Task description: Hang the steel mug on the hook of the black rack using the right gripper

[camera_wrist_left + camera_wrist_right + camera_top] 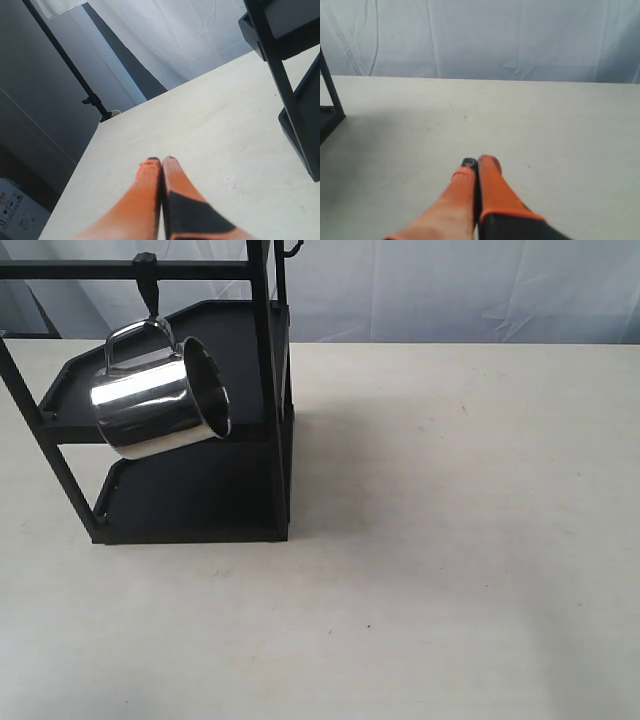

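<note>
The mug (160, 400) hangs by its looped handle on the hook (149, 295) under the top bar of the rack (270, 420). It is tilted, with the open mouth turned to the right side of the exterior view, and its body is in front of the upper shelf. I judge the hanging as done — nothing holds the mug now.

My right tool (475, 163) is well apart from the rack, above the bare desk (450, 540), with its two orange fingers pressed together and nothing between them. My left tool (160, 161) is closed in the same way, empty, above the desk beside the rack.

About the handling: the mug is stiff steel with mirror finish, so I expect it to be slippery for my pads and not fragile, and rather light because it looks empty. If I must take it again, I would grip the wall at the rim, or the flat handle — not the round polished body.
</note>
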{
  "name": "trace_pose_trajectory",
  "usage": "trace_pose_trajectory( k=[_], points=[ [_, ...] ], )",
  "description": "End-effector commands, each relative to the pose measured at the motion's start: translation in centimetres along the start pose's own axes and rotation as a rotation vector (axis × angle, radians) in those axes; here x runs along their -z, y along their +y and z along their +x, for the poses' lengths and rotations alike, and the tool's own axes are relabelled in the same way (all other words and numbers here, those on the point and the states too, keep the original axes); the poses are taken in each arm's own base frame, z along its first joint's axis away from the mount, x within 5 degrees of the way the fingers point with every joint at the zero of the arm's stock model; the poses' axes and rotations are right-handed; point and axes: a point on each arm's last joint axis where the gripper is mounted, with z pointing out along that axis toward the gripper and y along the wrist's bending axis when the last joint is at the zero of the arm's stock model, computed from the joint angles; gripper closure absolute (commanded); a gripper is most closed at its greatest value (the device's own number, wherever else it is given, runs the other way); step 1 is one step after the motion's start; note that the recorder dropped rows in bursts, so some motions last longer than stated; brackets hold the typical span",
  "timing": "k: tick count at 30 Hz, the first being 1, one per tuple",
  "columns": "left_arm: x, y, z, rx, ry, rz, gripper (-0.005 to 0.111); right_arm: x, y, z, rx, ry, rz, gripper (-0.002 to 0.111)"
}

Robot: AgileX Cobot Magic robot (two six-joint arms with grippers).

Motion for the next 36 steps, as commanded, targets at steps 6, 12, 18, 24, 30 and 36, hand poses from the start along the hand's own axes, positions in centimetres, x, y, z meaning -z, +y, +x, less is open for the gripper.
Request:
trace_pose_trajectory(
  k=[6, 12, 18, 24, 30, 36],
  points=[
    [0.0, 0.0, -0.1, 0.003, -0.012, -0.001, 0.105, 1.0, -0.6, 3.5, -0.055, 0.070, 0.065, 0.109],
    [0.0, 0.0, -0.1, 0.003, -0.012, -0.001, 0.105, 1.1, -0.6, 4.5, -0.055, 0.107, 0.071, 0.109],
    [0.0, 0.0, -0.1, 0.003, -0.012, -0.001, 0.105, 1.2, -0.6, 4.7, -0.057, 0.070, 0.071, 0.109],
    [0.0, 0.0, -0.1, 0.003, -0.012, -0.001, 0.105, 1.2, -0.6, 4.7, -0.055, 0.066, 0.071, 0.109],
    [0.0, 0.0, -0.1, 0.003, -0.012, -0.001, 0.105, 1.2, -0.6, 4.7, -0.057, 0.068, 0.071, 0.109],
    [0.0, 0.0, -0.1, 0.003, -0.012, -0.001, 0.105, 1.2, -0.6, 4.7, -0.063, 0.066, 0.071, 0.109]
  ],
)
